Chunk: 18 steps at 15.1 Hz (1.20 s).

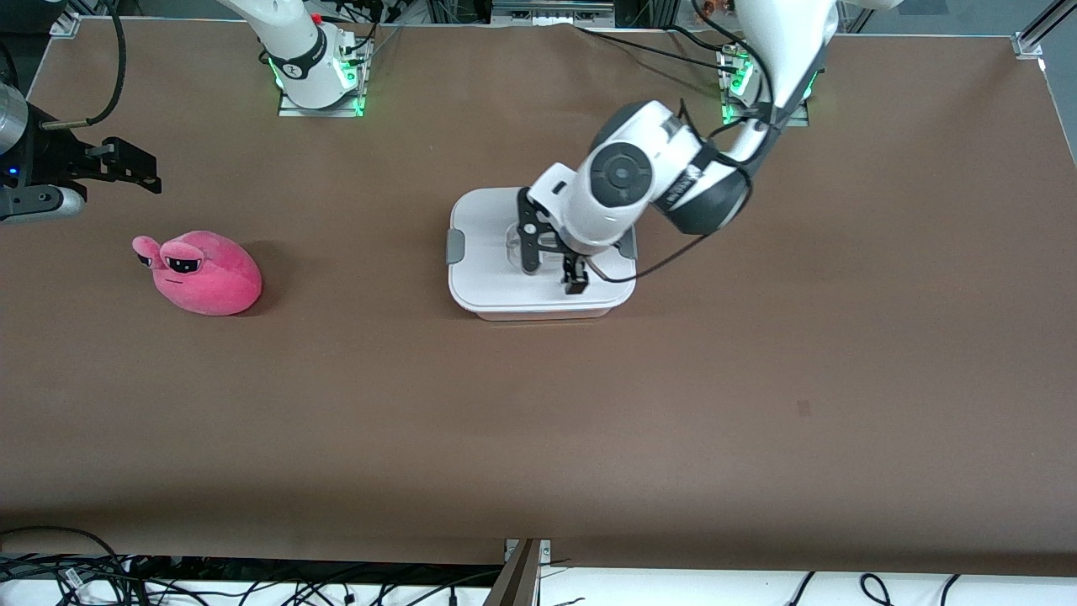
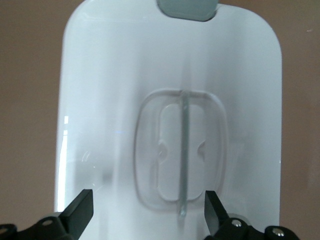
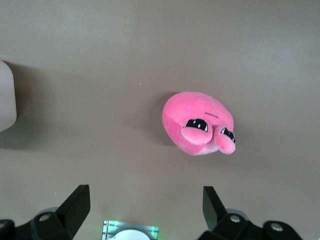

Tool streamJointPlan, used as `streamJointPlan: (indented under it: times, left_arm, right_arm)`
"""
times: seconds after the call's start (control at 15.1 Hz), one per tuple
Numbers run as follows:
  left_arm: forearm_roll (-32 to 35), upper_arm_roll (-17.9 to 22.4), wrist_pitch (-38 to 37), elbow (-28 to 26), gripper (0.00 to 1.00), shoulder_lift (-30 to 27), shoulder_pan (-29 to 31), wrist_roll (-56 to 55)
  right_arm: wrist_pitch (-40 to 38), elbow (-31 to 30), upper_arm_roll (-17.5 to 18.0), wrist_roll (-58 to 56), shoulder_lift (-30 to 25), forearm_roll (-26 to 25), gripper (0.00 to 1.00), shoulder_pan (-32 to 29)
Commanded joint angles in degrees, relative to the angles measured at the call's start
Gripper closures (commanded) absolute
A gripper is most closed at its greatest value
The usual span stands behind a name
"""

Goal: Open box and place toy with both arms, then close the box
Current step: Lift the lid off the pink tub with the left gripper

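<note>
My left gripper (image 1: 551,265) hangs low over the lid (image 1: 488,252) of the box (image 1: 538,313), fingers (image 2: 80,212) spread wide apart and holding nothing. In the left wrist view the clear handle (image 2: 182,152) lies between my fingertips, its thin centre rib running straight away from me toward 12 o'clock, closer to one finger than the other.

Step in hand, as I judge it: grasp the handle and lift the lid off. Procedure:
1. Shift sideways until the rib sits midway between the fingers.
2. Descend until the tips enter the recesses on both sides of the rib.
3. Close on the rib only; the plastic looks slick, so grip firmly.
4. The grey clip (image 1: 455,246) at the lid's end may hold the lid; lift straight and slowly, and watch whether the tub rises with it.

My right gripper (image 1: 135,172) waits, fingers (image 3: 75,205) apart and empty, over bare table (image 1: 589,421) near the right arm's end. The toy (image 1: 202,273) lies on the table at about 5 o'clock from that gripper in the front view, well apart from the box, which stands at mid-table.
</note>
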Motion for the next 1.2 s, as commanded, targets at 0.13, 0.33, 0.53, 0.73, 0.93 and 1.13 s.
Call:
streamJointPlan:
  times: [0.13,0.33,0.53,0.73,0.93,1.13]
  left_arm:
    - [1.1,0.6,-0.8,0.8,0.05,-0.5,-1.2,0.7]
    - [1.1,0.6,-0.5,0.6,0.21,-0.2,-2.7,0.5]
    - [1.2,0.6,-0.2,0.4,0.75,0.2,-3.3,0.5]
    - [1.2,0.6,-0.4,0.3,1.0,-0.2,-3.4,0.5]
    - [1.2,0.6,-0.6,0.3,1.0,-0.3,-3.3,0.5]
    - [1.2,0.5,-1.8,0.5,1.0,-1.6,-2.9,1.4]
  right_arm:
    - [1.5,0.4,1.4,0.9,0.8,1.5,0.0,-3.5]
    - [4.5,0.4,10.5,0.9,2.6,1.5,0.0,-12.0]
    - [5.4,0.7,10.5,0.9,3.3,1.1,0.0,-12.4]
    - [4.6,0.7,8.8,0.9,3.1,1.1,0.0,-12.6]
    - [4.6,0.9,8.9,0.0,2.8,1.3,0.0,-12.5]
    - [4.6,0.9,9.0,-0.1,3.2,1.1,0.0,-12.1]
